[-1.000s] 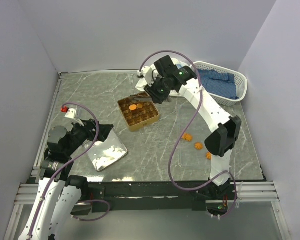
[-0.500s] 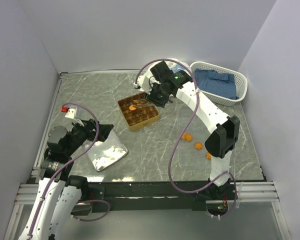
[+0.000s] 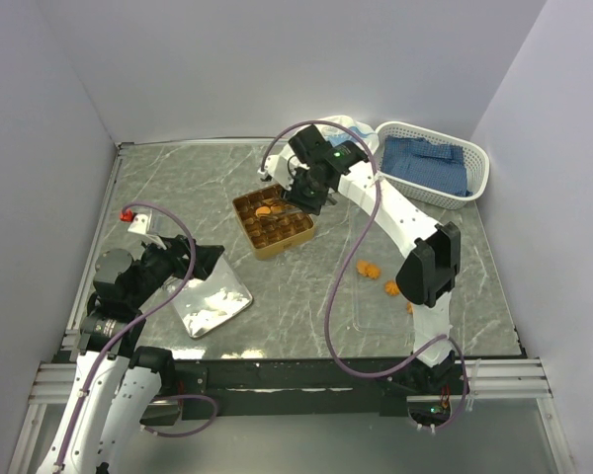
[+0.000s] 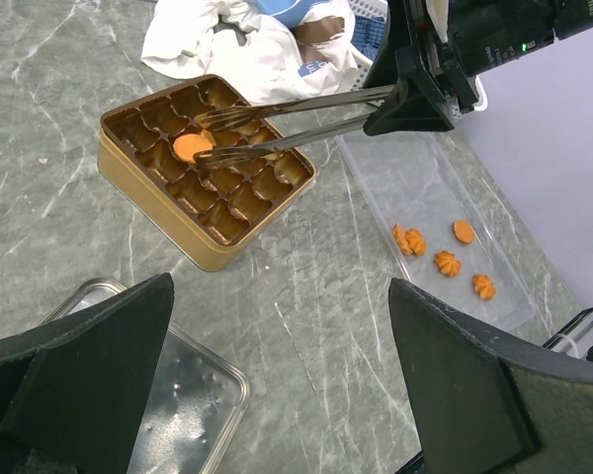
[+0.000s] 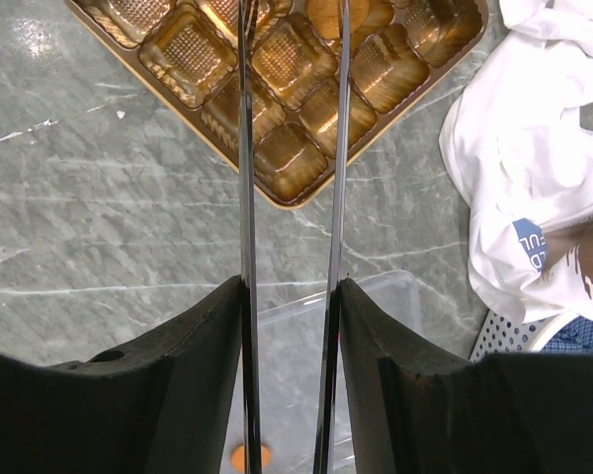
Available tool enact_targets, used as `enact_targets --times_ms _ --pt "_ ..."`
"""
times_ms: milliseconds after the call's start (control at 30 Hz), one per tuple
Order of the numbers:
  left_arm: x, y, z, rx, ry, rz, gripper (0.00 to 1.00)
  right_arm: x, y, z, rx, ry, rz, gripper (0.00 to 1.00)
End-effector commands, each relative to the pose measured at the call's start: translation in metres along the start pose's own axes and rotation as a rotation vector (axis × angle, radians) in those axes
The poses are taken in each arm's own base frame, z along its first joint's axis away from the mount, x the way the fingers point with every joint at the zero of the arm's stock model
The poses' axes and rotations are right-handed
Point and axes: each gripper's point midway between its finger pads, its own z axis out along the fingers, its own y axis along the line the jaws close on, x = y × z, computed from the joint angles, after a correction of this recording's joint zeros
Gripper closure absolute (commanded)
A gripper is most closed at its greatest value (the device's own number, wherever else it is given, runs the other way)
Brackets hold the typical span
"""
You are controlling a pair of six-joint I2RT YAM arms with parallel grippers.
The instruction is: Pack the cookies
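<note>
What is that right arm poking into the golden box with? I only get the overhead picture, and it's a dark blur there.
Observer: Long metal tongs, held in the right gripper; the left wrist view shows them reaching over the tin.
Visitor: Is a cookie in them?
Observer: One round cookie sits down in a compartment right at their tips; whether they touch it, I cannot tell.
Visitor: I see a few more on the table.
Observer: The left wrist view shows at least four cookies, lying in a clear plastic tray, not on bare table.
</note>
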Motion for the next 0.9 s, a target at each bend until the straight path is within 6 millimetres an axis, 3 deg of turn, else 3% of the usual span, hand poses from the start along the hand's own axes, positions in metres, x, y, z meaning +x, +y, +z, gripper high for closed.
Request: enact_targets --times_ms 0,867 --pt "-0.009 -0.003 0.0 0.017 -0.038 0.032 0.04 -0.022 -0.012 -0.01 0.057 -0.057 -0.038 0.52" --pt "-0.01 -0.003 0.0 0.018 -0.039 0.032 0.04 -0.034 -0.021 -0.01 0.094 -0.093 0.007 0.61"
